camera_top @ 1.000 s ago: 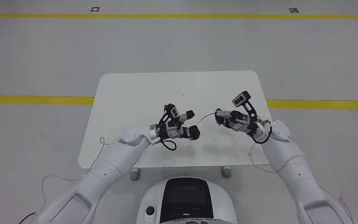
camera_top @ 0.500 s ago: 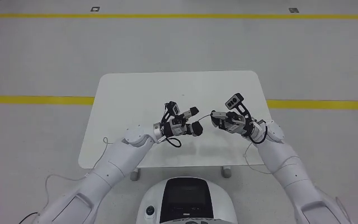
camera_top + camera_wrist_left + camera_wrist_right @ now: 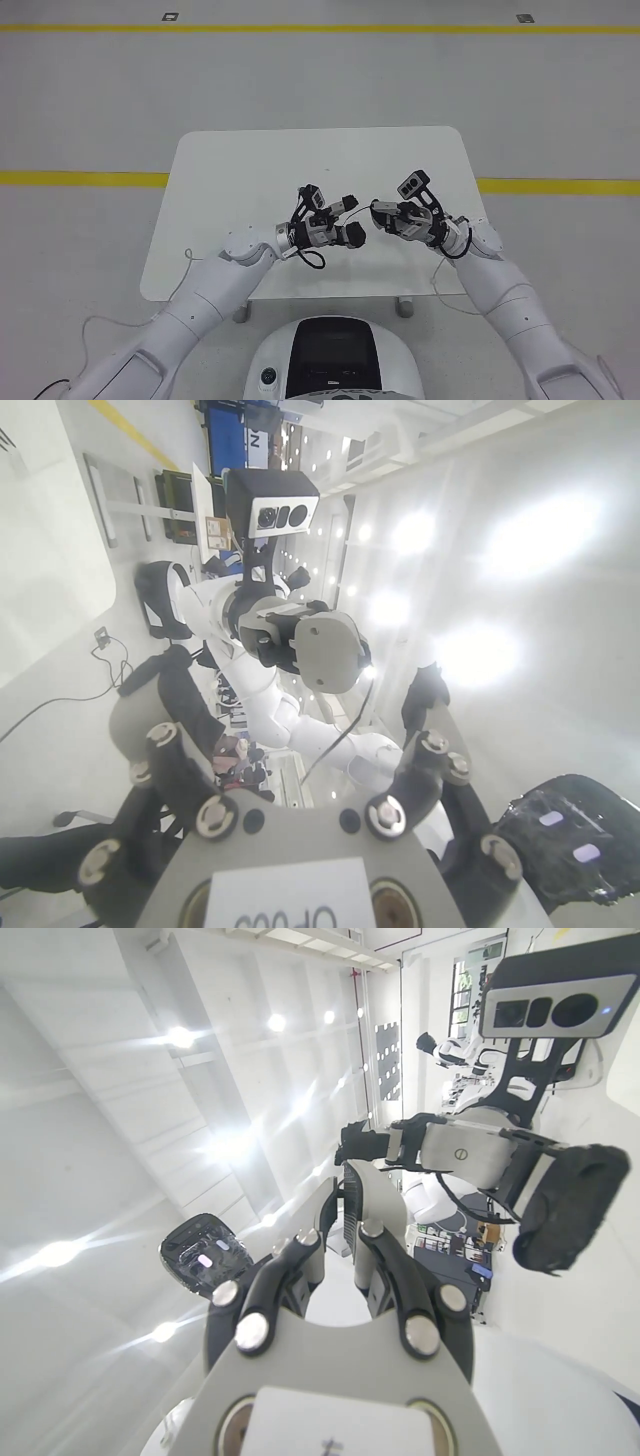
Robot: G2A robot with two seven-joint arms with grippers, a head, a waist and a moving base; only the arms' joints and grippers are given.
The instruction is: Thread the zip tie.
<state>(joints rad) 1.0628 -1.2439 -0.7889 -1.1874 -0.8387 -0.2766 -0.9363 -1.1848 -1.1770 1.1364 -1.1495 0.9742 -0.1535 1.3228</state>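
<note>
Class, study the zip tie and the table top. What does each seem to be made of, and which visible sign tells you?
Zip tie: probably plastic, dark and matt; a thin strip hanging from the right gripper in a soft curve, so flexible. Table top: smooth, plain white, low sheen; perhaps laminate or painted board, the core cannot be told.

Right tool point(image 3: 378, 212) with zip tie point(image 3: 350, 727) drawn in toward left tool point(image 3: 350, 220) — left tool edged nearer, gap narrowed
</note>
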